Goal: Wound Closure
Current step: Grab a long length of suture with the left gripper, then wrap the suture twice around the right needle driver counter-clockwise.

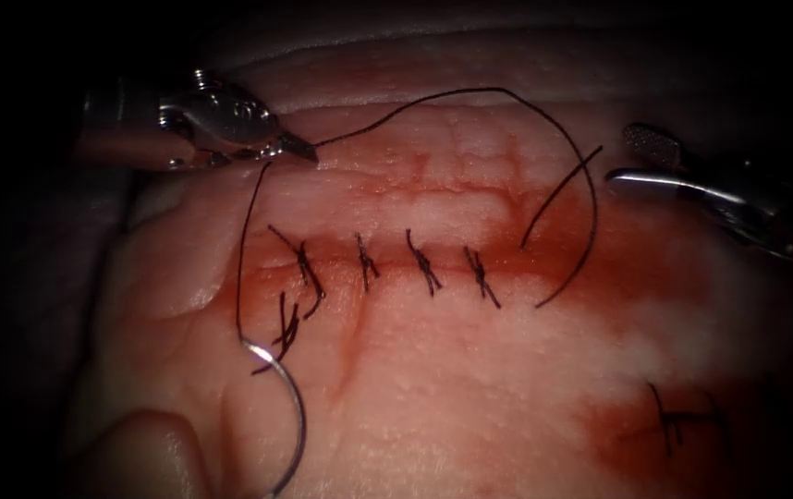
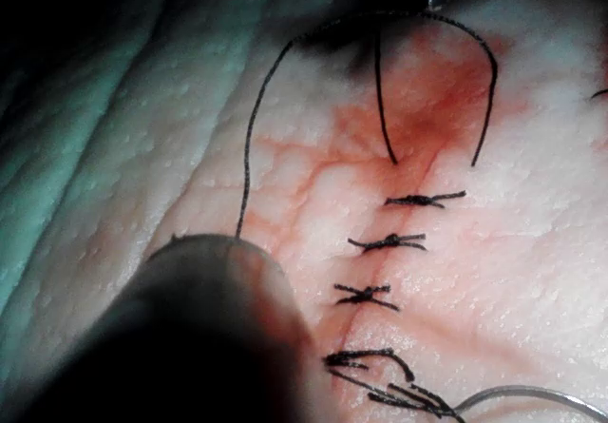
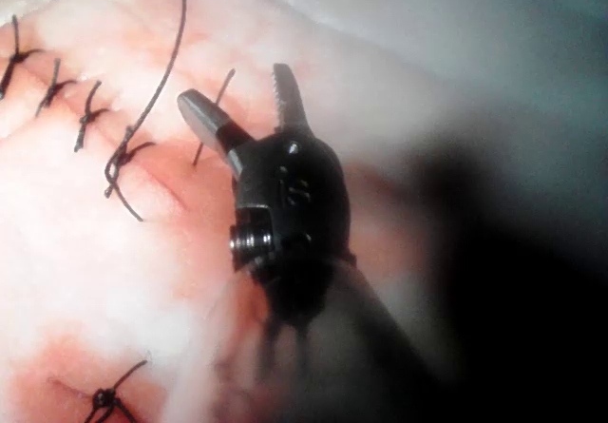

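Darkness rings the lit bench where a pale pink slab of pork-belly tissue [image 1: 470, 388] lies, its horizontal cut [image 1: 387, 263] stained with red fluid [image 1: 600, 249] and crossed by a row of dark knotted stitches [image 1: 424, 263]. The curved silver steel needle [image 1: 290, 407] rests free on the tissue, below the cut toward its left end and well below the left arm's tool, not driven in and held by neither tool. From its blunt end the thin black thread [image 1: 249, 240] climbs to the left arm's silver needle driver [image 1: 302, 148], whose jaws are closed on the strand just above the cut, apparently to loop it for a knot. Beyond those jaws the thread arcs over to the right end of the cut and enters the tissue there, with a short free tail beside it. The right arm's silver needle driver [image 3: 249, 100] hangs near that loop with its jaws parted and holding nothing.
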`<action>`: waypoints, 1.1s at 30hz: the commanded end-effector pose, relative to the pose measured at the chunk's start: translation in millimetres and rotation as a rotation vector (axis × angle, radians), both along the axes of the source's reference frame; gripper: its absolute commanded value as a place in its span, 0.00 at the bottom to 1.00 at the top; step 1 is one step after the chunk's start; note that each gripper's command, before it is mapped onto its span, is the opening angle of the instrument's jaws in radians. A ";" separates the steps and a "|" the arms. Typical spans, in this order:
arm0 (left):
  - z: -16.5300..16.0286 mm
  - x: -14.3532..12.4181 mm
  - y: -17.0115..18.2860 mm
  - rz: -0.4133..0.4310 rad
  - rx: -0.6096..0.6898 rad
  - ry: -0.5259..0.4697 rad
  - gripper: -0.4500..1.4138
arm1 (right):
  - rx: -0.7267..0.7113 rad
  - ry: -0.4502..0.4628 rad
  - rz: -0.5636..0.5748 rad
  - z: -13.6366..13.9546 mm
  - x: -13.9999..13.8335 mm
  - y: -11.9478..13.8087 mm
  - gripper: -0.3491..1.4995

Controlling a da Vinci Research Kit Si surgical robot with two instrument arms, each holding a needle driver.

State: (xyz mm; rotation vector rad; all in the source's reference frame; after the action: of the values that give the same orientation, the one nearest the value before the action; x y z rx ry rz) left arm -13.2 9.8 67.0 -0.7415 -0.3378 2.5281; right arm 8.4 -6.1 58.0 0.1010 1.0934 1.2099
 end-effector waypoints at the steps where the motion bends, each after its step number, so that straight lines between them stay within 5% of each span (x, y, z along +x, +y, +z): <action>1: -0.2 -0.6 0.3 -0.017 -0.022 -0.021 0.00 | -0.003 0.000 -0.005 0.4 0.6 -0.3 0.57; 5: -3.6 -0.9 0.1 -0.067 -0.122 -0.114 0.00 | -0.043 0.024 0.020 -0.6 -0.3 0.4 0.61; 9: -7.9 -0.8 -2.1 -0.090 -0.205 -0.269 0.00 | -0.096 0.034 0.019 -3.3 -2.1 1.6 0.87; 12: -9.4 -1.0 -3.2 -0.097 -0.220 -0.319 0.00 | -0.120 0.052 0.017 -4.7 -2.2 1.8 0.91; 14: -11.0 -1.2 -4.3 -0.091 -0.228 -0.368 0.00 | -0.143 0.074 -0.005 -6.1 -1.5 1.4 0.83; 16: -13.0 -1.7 -5.6 -0.089 -0.240 -0.424 0.00 | -0.172 0.074 -0.044 -7.6 0.2 0.0 0.10; 18: -13.5 -1.8 -5.9 -0.083 -0.244 -0.442 0.00 | -0.176 0.071 -0.062 -7.8 0.8 -0.2 0.00; 24: -16.1 -2.5 -6.6 -0.056 -0.244 -0.593 0.00 | -0.258 0.128 -0.217 -7.6 4.2 -1.5 0.00; 25: -16.5 -2.7 -6.5 -0.036 -0.238 -0.641 0.00 | -0.317 0.142 -0.345 -7.0 5.5 -2.0 0.00; 33: -14.6 -4.1 -5.2 -0.049 -0.258 -0.611 0.00 | -0.377 0.267 -0.484 -6.8 8.4 -3.0 0.00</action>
State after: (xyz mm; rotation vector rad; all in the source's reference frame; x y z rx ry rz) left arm -17.0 5.0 52.4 -1.5724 -0.1659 2.2765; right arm 15.9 -8.7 50.7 0.2275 1.4158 0.5521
